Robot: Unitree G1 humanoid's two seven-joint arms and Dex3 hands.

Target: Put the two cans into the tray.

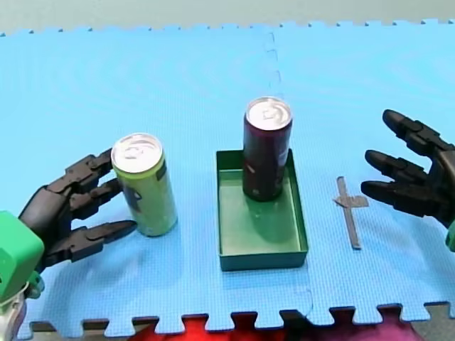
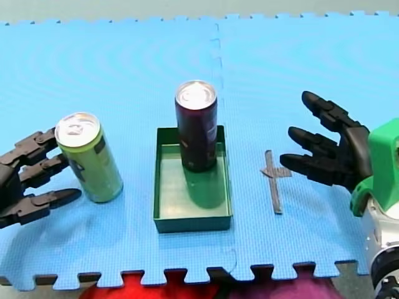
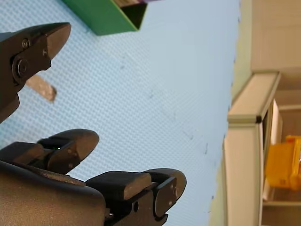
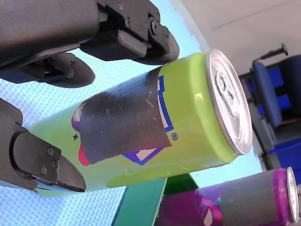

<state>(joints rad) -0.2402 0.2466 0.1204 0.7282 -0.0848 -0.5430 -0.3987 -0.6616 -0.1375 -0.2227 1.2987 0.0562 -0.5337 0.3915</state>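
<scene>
A blue foam mat covers the table. A green tray sits in the middle of it. The purple can stands upright in the tray's far end, and the near end shows bare green floor.

The green can stands on the mat just left of the tray, with the tray's left wall between it and the inside. The left hand brackets this can from the outer side. In the second wrist view two fingers lie along one flank and the thumb sits at the other. I cannot tell whether they actually squeeze it. Grey tape patches cover part of both cans' labels.

The right hand is over the mat to the right of the tray, uncurled and holding nothing. A grey tape mark lies on the mat between that hand and the tray. Red and purple cloth shows at the mat's near edge, and a blue chair stands beyond the table.
</scene>
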